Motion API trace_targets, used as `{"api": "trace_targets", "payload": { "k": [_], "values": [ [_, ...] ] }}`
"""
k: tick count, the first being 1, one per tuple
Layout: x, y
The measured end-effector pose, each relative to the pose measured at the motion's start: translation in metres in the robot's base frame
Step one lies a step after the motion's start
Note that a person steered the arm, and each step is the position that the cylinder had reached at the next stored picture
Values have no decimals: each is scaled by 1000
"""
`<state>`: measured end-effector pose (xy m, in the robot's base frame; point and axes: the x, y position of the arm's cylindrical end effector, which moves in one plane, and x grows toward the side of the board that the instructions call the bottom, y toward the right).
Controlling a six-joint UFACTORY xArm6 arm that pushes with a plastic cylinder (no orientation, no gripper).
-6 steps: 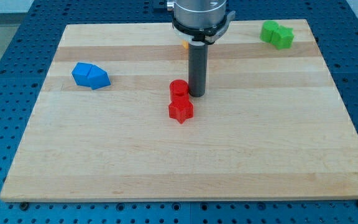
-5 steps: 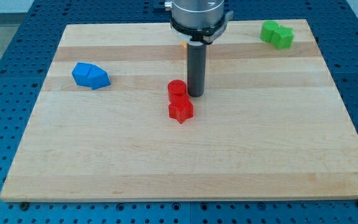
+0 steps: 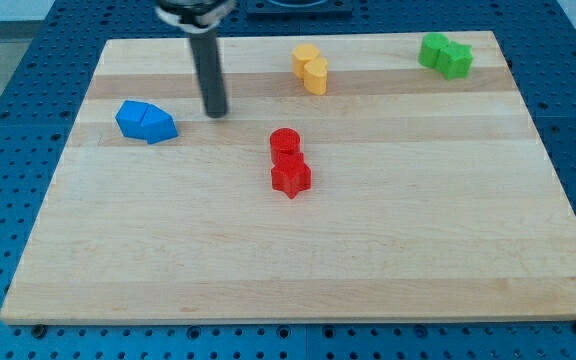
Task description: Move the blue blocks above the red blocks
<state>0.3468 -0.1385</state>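
Two blue blocks (image 3: 146,121) sit untouched left of my bare, gripperless tip (image 3: 215,113); next I circle behind them, pushing right above the red blocks (image 3: 288,163).

two blue blocks (image 3: 146,122), two red blocks (image 3: 288,162), two yellow blocks (image 3: 310,68), two green blocks (image 3: 445,54)

Bright, even overhead light on a pale wooden board (image 3: 298,260).
The picture is mostly sharp, without glare or edge distortion. Blocks cast only faint, short shadows. The dark rod (image 3: 209,70) looks slightly blurred near the view's top.
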Motion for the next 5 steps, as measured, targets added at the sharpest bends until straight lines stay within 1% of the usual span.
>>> {"api": "trace_targets", "payload": {
  "k": [3, 4, 5],
  "values": [
    [-59, -152],
    [-28, -166],
    [18, -164]
  ]
}}
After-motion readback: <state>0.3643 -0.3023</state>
